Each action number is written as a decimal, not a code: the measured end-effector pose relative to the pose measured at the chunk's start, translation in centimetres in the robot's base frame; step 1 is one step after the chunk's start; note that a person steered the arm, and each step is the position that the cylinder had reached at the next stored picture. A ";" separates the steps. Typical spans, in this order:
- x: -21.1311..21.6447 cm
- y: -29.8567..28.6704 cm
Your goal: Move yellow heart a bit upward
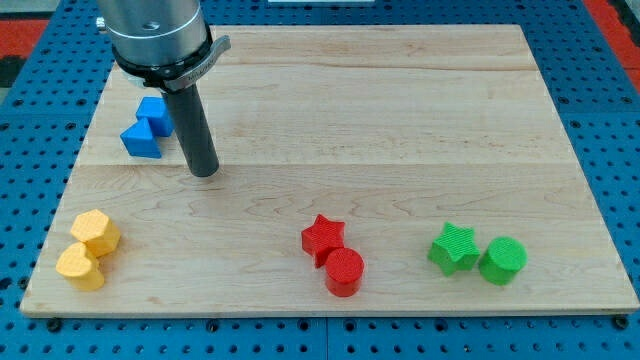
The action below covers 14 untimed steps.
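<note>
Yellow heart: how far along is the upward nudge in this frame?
Done: nothing visible; the yellow heart sits at the board's lower left corner, touching the other yellow block just above it. In hand: my tip stands well above and to the view's right of both, beside the blue blocks, touching neither yellow one. Left: get below the heart and push it toward the view's top.

The board (400,120) beneath my tip (204,172) is pale, smooth wood with visible grain; the rod (193,125) looks matt black (plastic or metal, unclear); the collar (160,40) above is dull grey metal.
</note>
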<state>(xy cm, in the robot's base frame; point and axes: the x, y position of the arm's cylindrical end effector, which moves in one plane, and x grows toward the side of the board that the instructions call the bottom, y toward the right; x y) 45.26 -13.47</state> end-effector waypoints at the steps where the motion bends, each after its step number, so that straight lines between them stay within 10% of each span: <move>1: 0.0 0.0; 14: -1.5 0.2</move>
<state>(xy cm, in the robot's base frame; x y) 43.75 -13.24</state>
